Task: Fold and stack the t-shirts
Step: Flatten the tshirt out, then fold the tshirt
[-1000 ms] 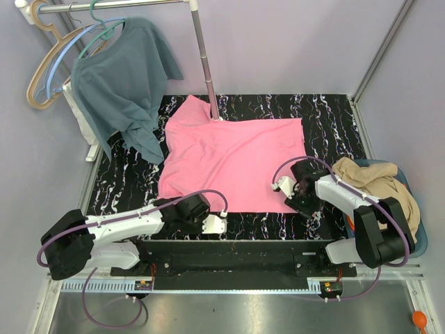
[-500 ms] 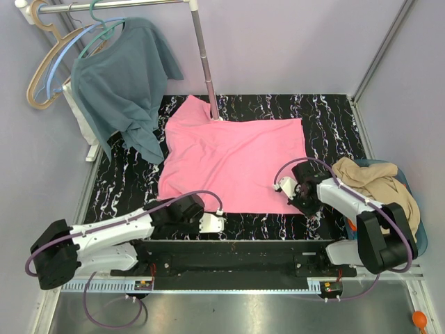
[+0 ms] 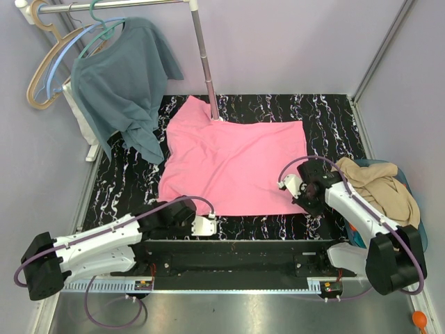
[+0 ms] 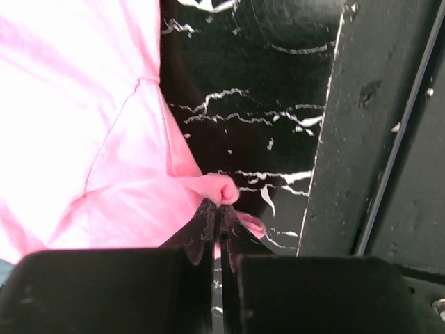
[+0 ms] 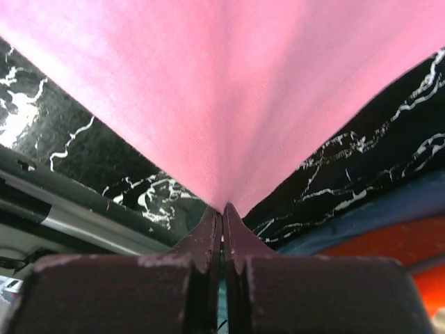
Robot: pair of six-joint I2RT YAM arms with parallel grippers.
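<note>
The pink t-shirt lies spread on the black marbled table. My left gripper is shut on the shirt's near left corner, low at the table's front edge. My right gripper is shut on the near right corner, and the cloth fans out taut from my fingertips. The tan-beige t-shirt sits crumpled in a blue basket at the right, with a bit of orange cloth under it.
A teal-blue shirt hangs on a hanger from a rack at the back left, its pole standing on the pink shirt's far edge. A black mounting rail runs along the table's front.
My left gripper has risen a little, holding the shirt's near left corner. My right gripper has moved right and away a little, lifting its corner taut.
</note>
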